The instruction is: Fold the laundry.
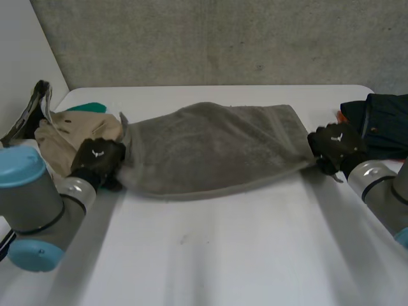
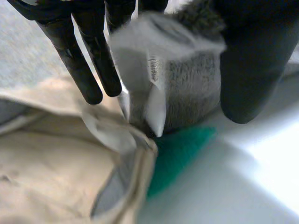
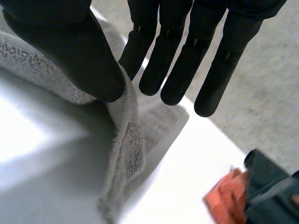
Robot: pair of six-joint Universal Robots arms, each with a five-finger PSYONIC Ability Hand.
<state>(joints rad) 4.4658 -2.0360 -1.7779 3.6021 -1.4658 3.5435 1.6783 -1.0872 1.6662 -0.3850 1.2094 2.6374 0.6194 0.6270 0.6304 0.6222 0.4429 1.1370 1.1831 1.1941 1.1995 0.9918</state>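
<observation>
- The grey towel [image 1: 210, 150] lay stretched across the white worktop [image 1: 223, 255] between both hands.
- The left hand [image 1: 97, 160] pinched the towel's left end between thumb and fingers, just beside a beige garment [image 1: 70, 131].
- The right hand [image 1: 335, 148] pinched the towel's right end, with a dark garment [image 1: 379, 124] just beyond it.

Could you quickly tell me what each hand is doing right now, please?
Left hand: pinching the left end of the grey towel.
Right hand: pinching the right end of the grey towel.
</observation>
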